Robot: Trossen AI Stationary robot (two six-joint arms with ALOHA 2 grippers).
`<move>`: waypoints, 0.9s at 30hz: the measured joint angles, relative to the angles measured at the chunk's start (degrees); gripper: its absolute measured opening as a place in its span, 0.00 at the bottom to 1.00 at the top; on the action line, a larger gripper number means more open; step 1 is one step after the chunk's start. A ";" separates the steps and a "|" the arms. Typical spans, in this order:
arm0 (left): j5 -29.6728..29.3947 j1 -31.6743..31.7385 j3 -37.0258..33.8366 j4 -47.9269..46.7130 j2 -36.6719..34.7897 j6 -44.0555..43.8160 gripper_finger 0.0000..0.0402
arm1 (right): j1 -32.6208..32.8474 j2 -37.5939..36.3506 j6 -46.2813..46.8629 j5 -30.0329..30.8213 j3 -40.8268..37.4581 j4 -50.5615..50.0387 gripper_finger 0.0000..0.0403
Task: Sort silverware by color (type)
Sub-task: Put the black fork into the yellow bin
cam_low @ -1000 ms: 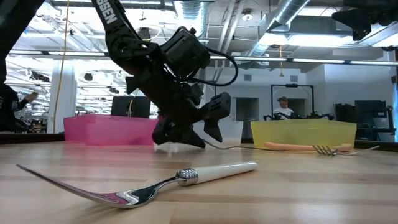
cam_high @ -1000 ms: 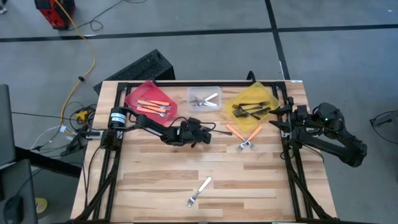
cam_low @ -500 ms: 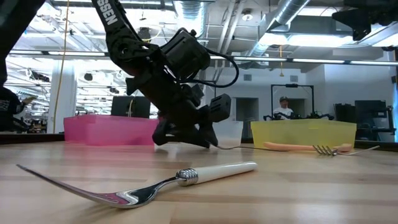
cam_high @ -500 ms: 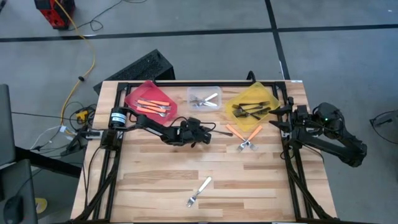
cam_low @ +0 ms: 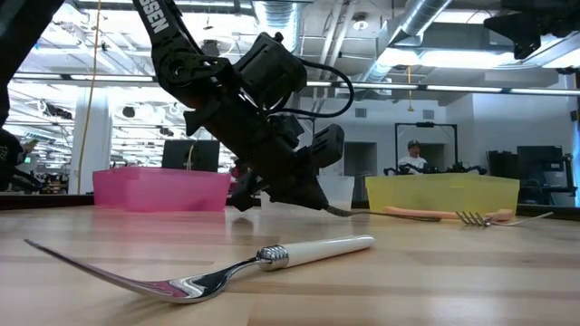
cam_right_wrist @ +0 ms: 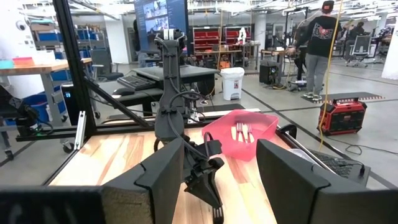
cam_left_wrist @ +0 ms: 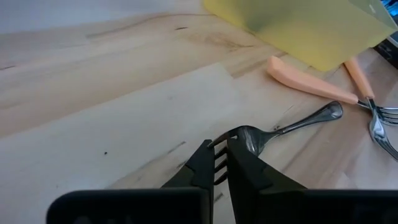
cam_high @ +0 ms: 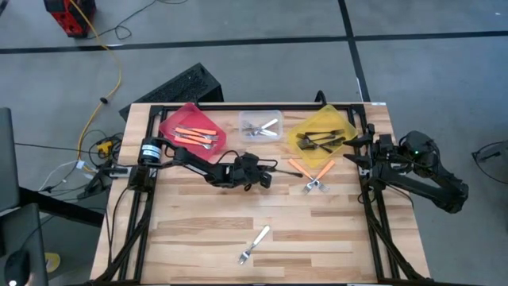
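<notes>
- The left gripper [cam_high: 270,171] is down at the table near its middle, just in front of the clear bin [cam_high: 261,125]. Its fingers [cam_left_wrist: 245,167] are pinched together on the tines of a dark fork [cam_left_wrist: 283,127]; the fork's handle sticks out toward the right, with its end near the two orange forks.
- In the low view the same gripper [cam_low: 313,195] tilts steeply down to the wood, and the thin dark fork [cam_low: 337,211] trails from its tip just above the board.
- Two orange-handled forks [cam_high: 311,172] lie crossed on the bare table [cam_high: 198,230], just in front of the yellow bin [cam_high: 321,131] and right of the left gripper.
- One white-handled fork [cam_high: 255,245] lies alone near the front edge of the table, well apart from everything else; in the low view it fills the foreground [cam_low: 208,270], tines to the left.
- The red bin [cam_high: 190,127], far left, holds orange-handled forks [cam_high: 197,135].
- The clear bin, far middle, holds silver and white forks [cam_high: 260,127].
- The yellow bin, far right, holds dark forks [cam_high: 319,142].
- The right gripper [cam_high: 352,151] waits at the right edge of the table, beside the yellow bin, its fingers [cam_right_wrist: 171,177] standing apart with nothing between them.
- A person [cam_right_wrist: 320,40] stands in the room beyond the table.
</notes>
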 joint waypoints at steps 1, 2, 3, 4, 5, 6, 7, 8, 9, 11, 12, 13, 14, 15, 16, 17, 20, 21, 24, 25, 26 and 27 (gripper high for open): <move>0.00 0.00 0.02 -0.01 0.00 0.10 0.02 | 0.00 0.00 0.00 0.00 0.00 -0.01 0.56; -0.05 0.00 0.01 -0.03 0.00 0.18 0.02 | 0.00 0.00 0.00 0.00 0.00 0.00 0.56; -0.13 0.00 0.00 -0.05 0.00 0.19 0.02 | 0.00 0.00 0.00 -0.01 0.00 0.00 0.56; -0.17 0.00 0.00 -0.06 0.00 0.23 0.02 | 0.00 0.00 0.00 0.00 0.00 0.00 0.56; -0.17 0.00 0.00 -0.06 0.00 0.25 0.02 | 0.00 0.00 0.00 0.00 0.00 0.00 0.56; -0.15 0.00 0.00 -0.06 0.00 0.27 0.02 | 0.00 0.00 0.00 0.00 0.00 0.00 0.56; -0.05 0.00 0.00 -0.13 0.00 0.27 0.01 | 0.00 0.00 0.00 0.00 0.00 0.00 0.56; 0.02 -0.02 -0.02 -0.17 0.00 0.27 0.01 | 0.00 0.00 0.00 0.00 0.00 -0.02 0.56; 0.01 -0.13 -0.02 -0.17 0.00 0.27 0.01 | 0.00 0.00 0.00 0.00 0.00 0.00 0.56; -0.10 -0.40 -0.02 -0.19 0.00 0.29 0.01 | 0.00 0.00 0.00 0.00 0.00 0.00 0.56; -0.14 -0.50 -0.02 -0.21 0.00 0.29 0.01 | 0.00 0.00 0.00 0.00 0.00 0.00 0.56; -0.21 -0.64 -0.02 -0.23 0.00 0.32 0.01 | 0.00 0.00 0.00 0.00 0.00 -0.01 0.56; -0.27 -0.77 -0.02 -0.24 0.00 0.34 0.01 | 0.00 0.00 0.00 0.00 0.00 0.00 0.56; -0.37 -0.91 -0.04 -0.26 -0.02 0.40 0.01 | 0.00 0.00 -0.01 0.00 0.00 -0.01 0.56; -0.39 -1.07 -0.04 -0.46 -0.20 0.46 0.01 | 0.00 0.00 -0.02 0.00 0.00 -0.02 0.56; -0.40 -1.23 -0.04 -0.51 -0.29 0.52 0.01 | 0.00 0.00 -0.02 0.00 0.00 -0.02 0.56; -0.17 -1.62 -0.09 -1.07 -0.90 0.96 0.01 | 0.00 0.00 -0.02 0.00 0.00 0.00 0.56; -0.20 -1.71 -0.09 -1.13 -1.06 1.20 0.01 | 0.00 0.00 -0.02 0.00 0.00 -0.01 0.56; -0.22 -1.81 -0.12 -1.82 -1.84 1.66 0.01 | 0.00 0.02 -0.02 0.00 0.00 0.00 0.56; -0.23 -1.81 -0.13 -1.84 -2.02 2.09 0.01 | 0.00 0.02 -0.02 0.01 0.00 0.00 0.56; -0.26 -1.81 -0.11 -1.84 -2.19 2.32 0.01 | 0.00 0.02 0.00 0.02 0.00 0.00 0.56; -0.20 -1.81 -0.11 -2.28 -2.54 2.34 0.01 | 0.00 0.02 -0.02 0.02 0.00 -0.02 0.56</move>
